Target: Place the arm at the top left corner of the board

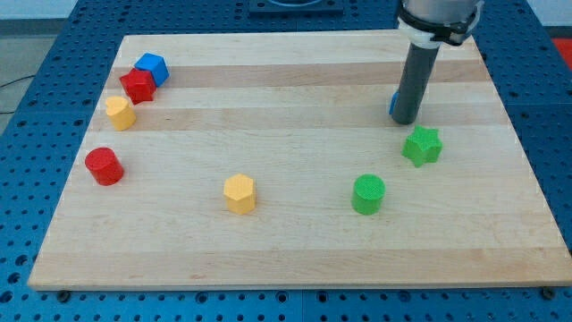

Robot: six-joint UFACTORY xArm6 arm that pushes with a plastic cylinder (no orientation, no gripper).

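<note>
My tip [405,120] rests on the wooden board [295,107] at the view's upper right, far from the board's top left corner [125,39]. A small blue block [393,104] shows just behind the rod on its left side, mostly hidden. A green star block [422,146] lies just below and right of the tip. Near the top left corner sit a blue block [152,67], a red block [137,85] touching it, and a yellow block [120,113] below them.
A red cylinder [104,165] lies at the left edge. A yellow hexagonal block [239,193] sits at the lower middle. A green cylinder [368,194] lies at the lower right. Blue perforated table surrounds the board.
</note>
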